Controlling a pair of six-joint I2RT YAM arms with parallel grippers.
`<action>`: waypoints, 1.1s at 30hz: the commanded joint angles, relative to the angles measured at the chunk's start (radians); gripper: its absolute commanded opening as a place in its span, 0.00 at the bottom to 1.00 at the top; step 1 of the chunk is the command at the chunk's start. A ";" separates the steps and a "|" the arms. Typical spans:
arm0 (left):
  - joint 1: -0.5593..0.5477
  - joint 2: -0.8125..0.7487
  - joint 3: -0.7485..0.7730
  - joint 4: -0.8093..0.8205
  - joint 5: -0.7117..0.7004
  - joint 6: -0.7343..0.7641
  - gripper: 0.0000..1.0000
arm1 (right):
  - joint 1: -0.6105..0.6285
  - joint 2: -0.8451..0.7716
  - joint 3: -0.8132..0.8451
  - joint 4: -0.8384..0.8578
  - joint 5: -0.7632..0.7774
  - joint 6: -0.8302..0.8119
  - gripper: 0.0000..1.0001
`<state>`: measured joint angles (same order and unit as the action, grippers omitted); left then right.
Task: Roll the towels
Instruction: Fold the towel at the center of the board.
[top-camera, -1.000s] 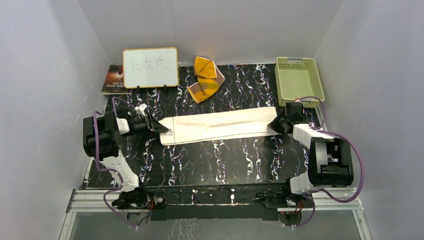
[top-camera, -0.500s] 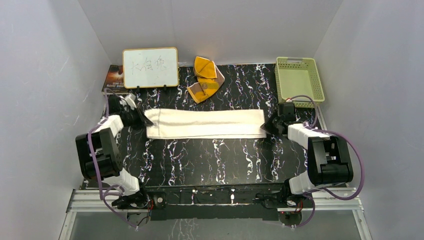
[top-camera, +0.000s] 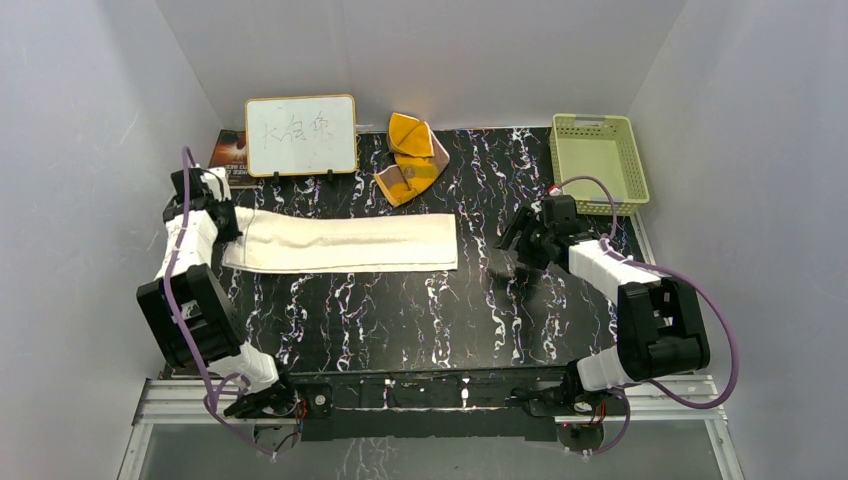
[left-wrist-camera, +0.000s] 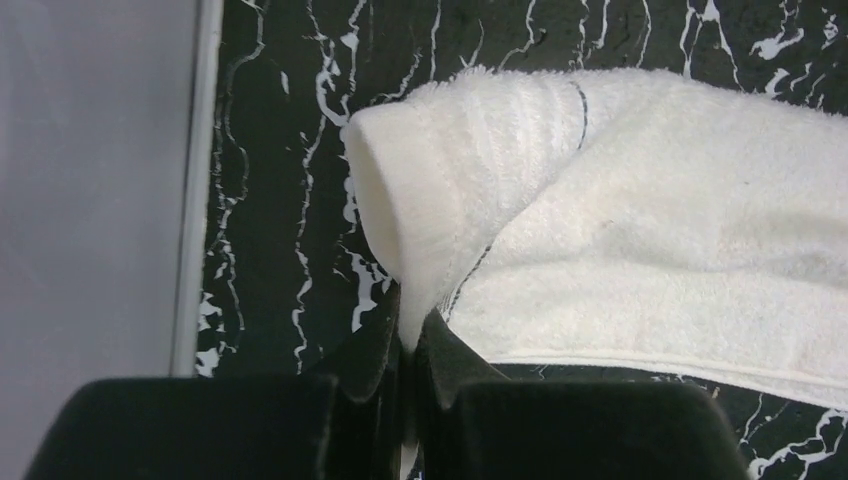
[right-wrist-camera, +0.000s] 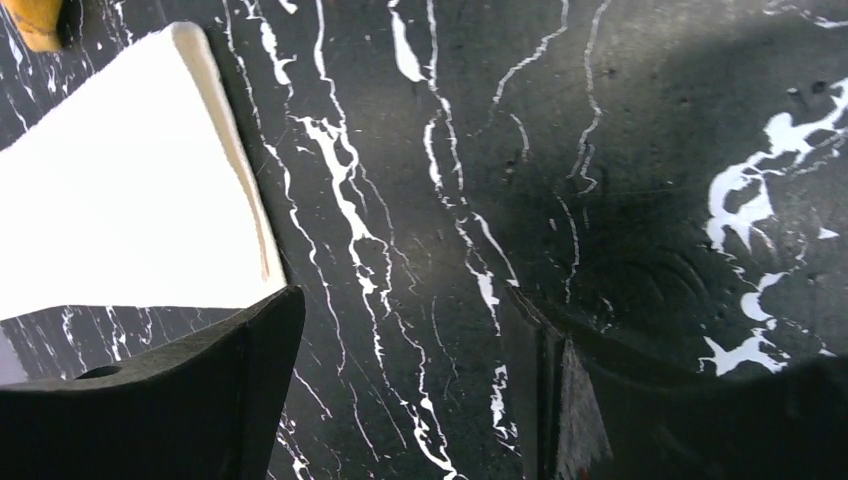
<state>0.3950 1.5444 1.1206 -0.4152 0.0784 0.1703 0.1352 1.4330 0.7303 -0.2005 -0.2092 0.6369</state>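
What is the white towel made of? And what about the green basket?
The white towel looks like soft terry cloth: it has a fuzzy, loopy surface and a flat woven band near its end, and it folds limply. The green basket is probably hard plastic. It has a dull, even pale green colour, with a neat grid of holes in its walls.

Fluffy terry towel (left-wrist-camera: 650, 230), matt marbled table (left-wrist-camera: 280, 150)
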 joint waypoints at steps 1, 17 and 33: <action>-0.053 -0.013 0.112 -0.070 -0.100 0.045 0.00 | 0.045 -0.020 0.065 -0.033 0.050 -0.027 0.74; -0.592 0.460 0.826 -0.788 -0.026 -0.396 0.00 | 0.191 -0.023 0.175 -0.137 0.198 -0.049 0.90; -0.922 0.651 1.148 -0.745 0.102 -0.680 0.00 | 0.191 -0.068 0.149 -0.174 0.220 -0.080 0.94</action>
<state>-0.5102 2.1849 2.2425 -1.1336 0.1238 -0.4145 0.3264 1.3949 0.8642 -0.3904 -0.0055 0.5732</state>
